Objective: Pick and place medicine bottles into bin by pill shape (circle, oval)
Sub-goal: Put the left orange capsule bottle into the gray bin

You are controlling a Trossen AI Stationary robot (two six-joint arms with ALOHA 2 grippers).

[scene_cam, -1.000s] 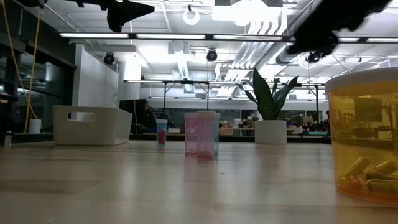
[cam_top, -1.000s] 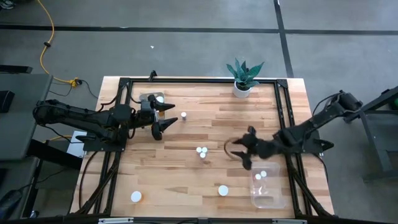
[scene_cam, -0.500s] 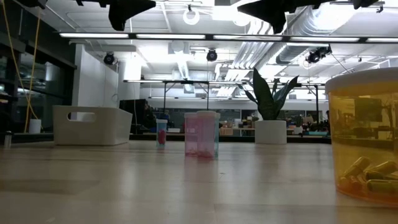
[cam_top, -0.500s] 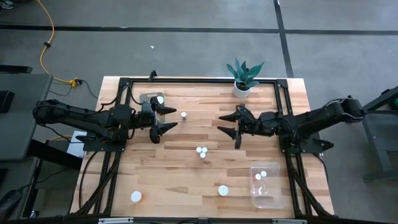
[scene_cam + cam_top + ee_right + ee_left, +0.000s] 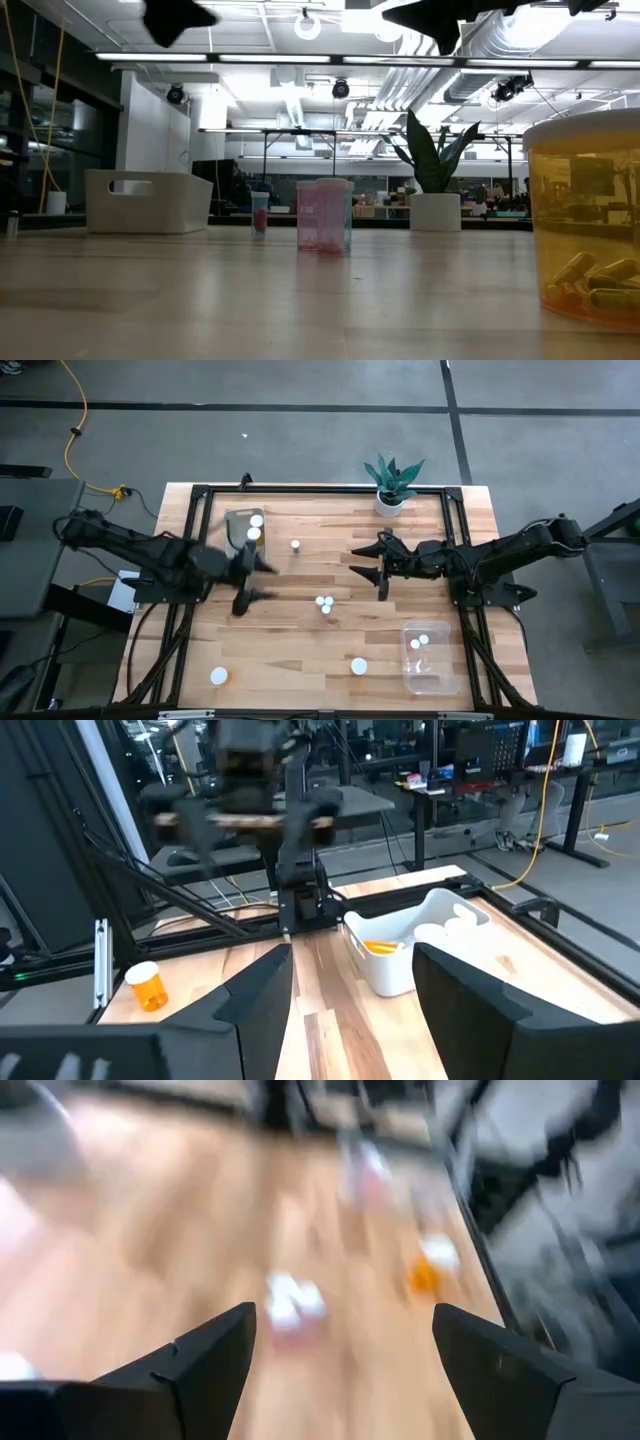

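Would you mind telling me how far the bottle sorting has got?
Done: two capped bottles sit in the white bin and two in the clear bin. In hand: nothing; the left gripper and the right gripper hover open and empty. Left: six bottles on the table, including the middle three.

Two dark robot arms, black all over

Left arm (image 5: 150, 555) & right arm (image 5: 500, 555): matte black, jointed segments, thin black cables along them. Left gripper (image 5: 250, 582) & right gripper (image 5: 372, 565): two tapered, pointed black fingers (image 5: 185, 1370) each, flat inner faces. No markings seen.
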